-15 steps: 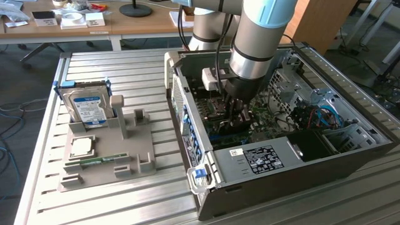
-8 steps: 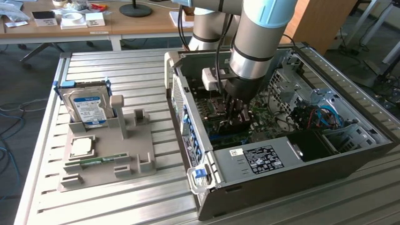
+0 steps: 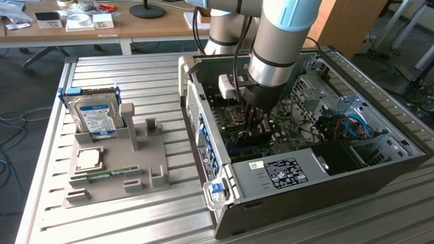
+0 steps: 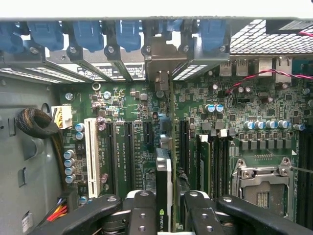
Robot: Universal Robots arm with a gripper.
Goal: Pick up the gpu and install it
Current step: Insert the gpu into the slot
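Jaws of the gripper (image 4: pixel 164 215) are closing partway on the gpu (image 4: pixel 164 196), pinching its thin upper edge inside the open computer case (image 3: pixel 379 168). Card is hanging edge-down directly below the jaws, its long axis running along the motherboard (image 4: pixel 234 112) slots toward the metal end bracket (image 4: pixel 164 63) at the case's rear wall.

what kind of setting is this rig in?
Likely a robotics lab or workshop set up for PC assembly. An open computer case lies on a slatted aluminium table, a grey parts fixture holds a hard drive, and cluttered wooden desks stand behind.
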